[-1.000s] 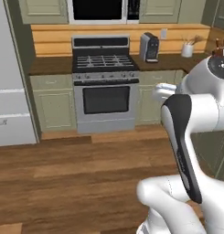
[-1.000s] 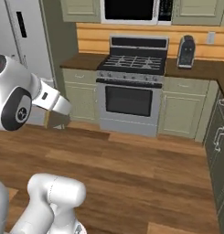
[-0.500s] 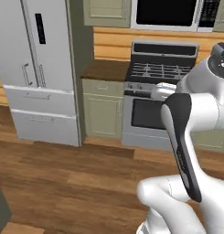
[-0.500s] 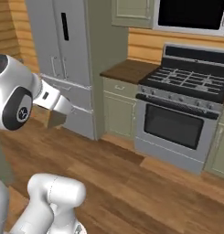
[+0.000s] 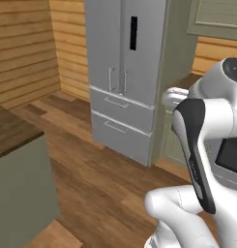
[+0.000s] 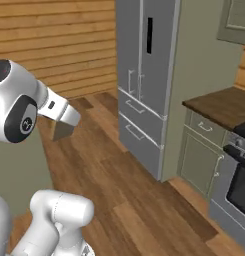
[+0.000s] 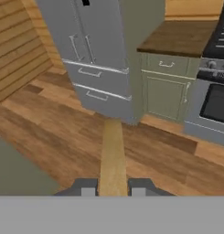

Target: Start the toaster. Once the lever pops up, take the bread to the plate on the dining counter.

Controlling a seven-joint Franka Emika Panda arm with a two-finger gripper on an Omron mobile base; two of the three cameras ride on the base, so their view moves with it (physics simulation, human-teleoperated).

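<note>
A tan slice of bread (image 7: 112,155) stands on edge between my two dark fingertips (image 7: 88,187) and reaches out over the floor in the hand view. My gripper (image 7: 113,188) is shut on it. From the right base view the hand (image 6: 59,112) hangs out to the right of the arm, above the wooden floor, with the slice under it. A corner of the dining counter (image 5: 13,133), dark brown on top with pale grey-green sides, shows at the left of the left base view. The toaster, the lever and the plate are out of view.
A tall grey fridge (image 5: 125,72) with two drawers stands ahead, also in the right base view (image 6: 144,75). To its right come a green cabinet under a brown worktop (image 7: 166,91) and the stove (image 7: 218,91). Plank walls close the left side, and open wooden floor (image 5: 105,179) lies in between.
The whole picture has swept sideways, so the camera turned left: the stove slid off to the right, the fridge came to the middle, and the dining counter's corner appeared. The bread stays gripped.
</note>
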